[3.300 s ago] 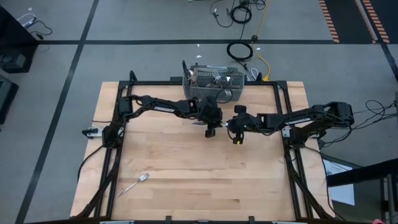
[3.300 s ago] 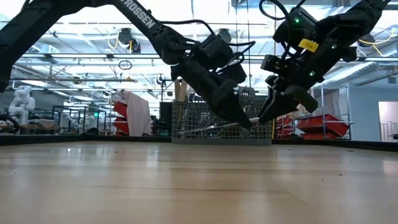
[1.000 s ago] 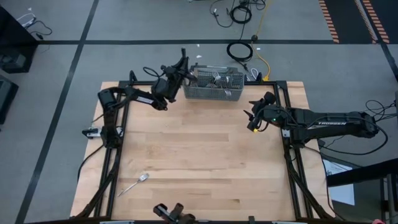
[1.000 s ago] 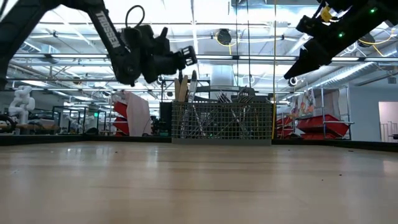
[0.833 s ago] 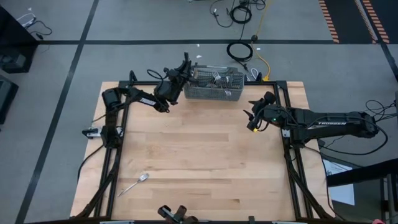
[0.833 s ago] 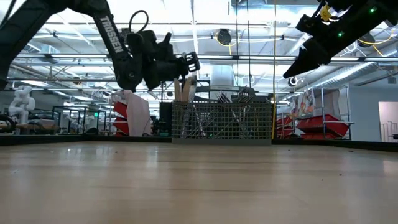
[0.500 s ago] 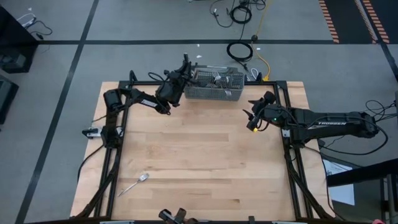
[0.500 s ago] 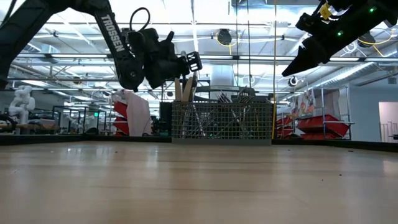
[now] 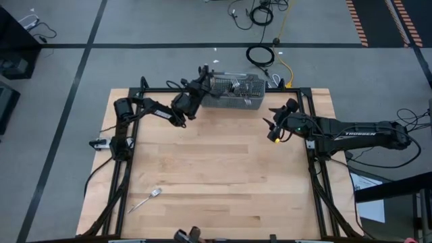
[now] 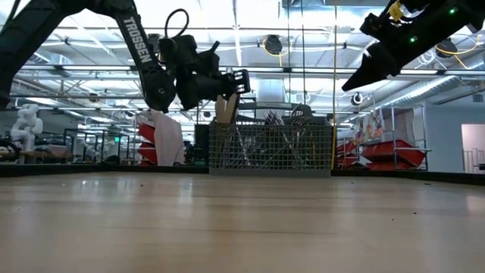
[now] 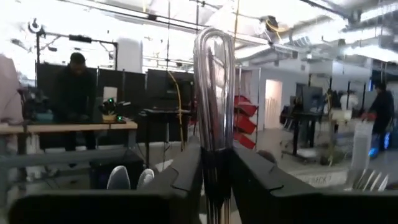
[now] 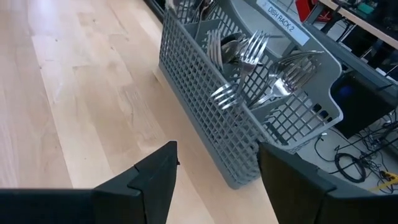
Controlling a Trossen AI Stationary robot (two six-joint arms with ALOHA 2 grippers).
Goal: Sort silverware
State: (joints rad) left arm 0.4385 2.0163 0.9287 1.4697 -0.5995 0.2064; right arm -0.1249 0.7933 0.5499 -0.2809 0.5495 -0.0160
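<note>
The grey mesh basket (image 9: 233, 91) stands at the table's far edge with silverware upright in it: forks (image 12: 249, 56) in one compartment, tan wooden handles at its left end. My left gripper (image 9: 202, 74) is above that left end, shut on a shiny silver piece (image 11: 213, 87) that stands upright between its fingers. One fork (image 9: 145, 200) lies flat on the table near the front left. My right gripper (image 9: 273, 125) hangs open to the right of the basket, clear of it, nothing between its fingers (image 12: 217, 168). My left gripper pinches the silver piece between its two fingers (image 11: 180, 180), a little below its rounded upper end (image 11: 214, 158). The fingers come about level from the table's left and lie across the piece. It stands upright; its lower part is hidden behind the fingers.
Dark frame rails (image 9: 223, 90) run along the table's edges. The wide wooden top (image 9: 216, 175) between the lone fork and the basket is open room. Cables (image 9: 260, 55) lie on the floor behind the basket. People show far off in the room.
My left gripper has moved toward the table's far left and up, to the basket's left end, carrying the upright silver piece. My right gripper has moved up and to the right, and opened.
</note>
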